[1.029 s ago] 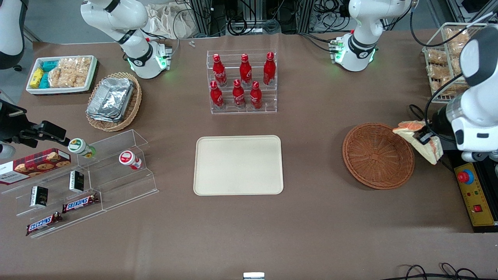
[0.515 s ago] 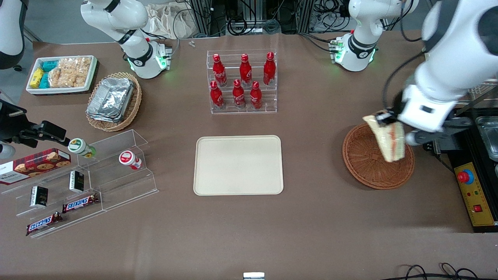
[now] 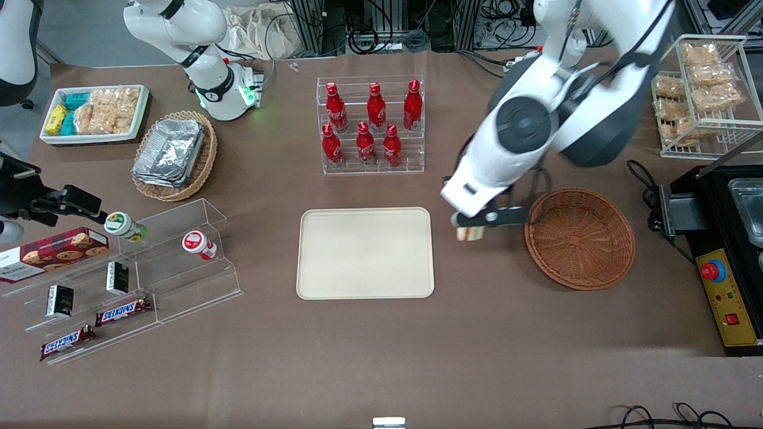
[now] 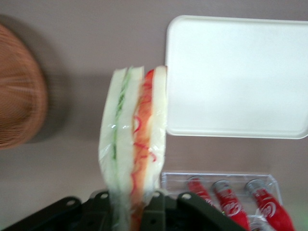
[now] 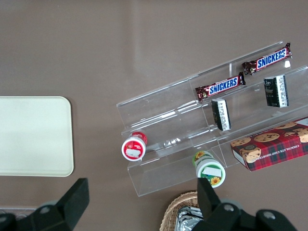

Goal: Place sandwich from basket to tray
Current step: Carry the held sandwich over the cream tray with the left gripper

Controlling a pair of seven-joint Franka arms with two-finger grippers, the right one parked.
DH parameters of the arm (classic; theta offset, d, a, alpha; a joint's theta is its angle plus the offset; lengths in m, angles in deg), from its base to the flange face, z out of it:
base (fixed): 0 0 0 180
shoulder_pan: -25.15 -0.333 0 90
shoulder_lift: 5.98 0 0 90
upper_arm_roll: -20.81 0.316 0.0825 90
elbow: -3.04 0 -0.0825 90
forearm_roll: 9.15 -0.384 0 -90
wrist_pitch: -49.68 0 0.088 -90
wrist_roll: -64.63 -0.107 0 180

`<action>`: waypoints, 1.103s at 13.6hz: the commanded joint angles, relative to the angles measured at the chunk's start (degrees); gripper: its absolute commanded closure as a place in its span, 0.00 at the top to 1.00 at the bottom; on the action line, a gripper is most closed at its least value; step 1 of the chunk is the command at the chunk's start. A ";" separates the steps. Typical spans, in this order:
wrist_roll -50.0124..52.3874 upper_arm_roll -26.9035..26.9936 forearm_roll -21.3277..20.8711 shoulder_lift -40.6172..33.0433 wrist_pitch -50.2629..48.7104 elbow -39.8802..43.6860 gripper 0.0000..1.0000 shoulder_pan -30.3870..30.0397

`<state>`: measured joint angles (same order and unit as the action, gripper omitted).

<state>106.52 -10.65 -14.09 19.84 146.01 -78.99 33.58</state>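
Between basket (image 3: pixel 579 238) and tray (image 3: pixel 365 252): sandwich (image 4: pixel 134 149) lifted out, not yet delivered.
The gripper (image 3: pixel 471 229), fingers clamped on the sandwich, hangs above the table; lowering onto the tray and releasing remain.

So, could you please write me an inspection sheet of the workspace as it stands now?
Surface: brown table.
Job's things: white triangular sandwich airborne between round reddish-brown wicker basket and cream rectangular tray.
Clutter: red bottles in clear rack, foil containers, snack display.
Grippers: left arm's tool shut on sandwich beside the tray.
Cables: black cable near the basket.
Surroundings: control box.
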 commanded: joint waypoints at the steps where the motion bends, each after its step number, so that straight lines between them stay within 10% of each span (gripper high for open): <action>1: 3.62 0.00 -3.74 7.82 4.81 2.84 0.00 3.07; 11: 10.66 0.26 -16.41 23.74 20.02 2.84 0.00 7.13; 15: 10.66 0.26 -16.50 24.36 22.40 2.58 0.21 7.22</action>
<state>115.86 -10.54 -29.27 43.16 168.32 -78.55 39.90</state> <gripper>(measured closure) 0.841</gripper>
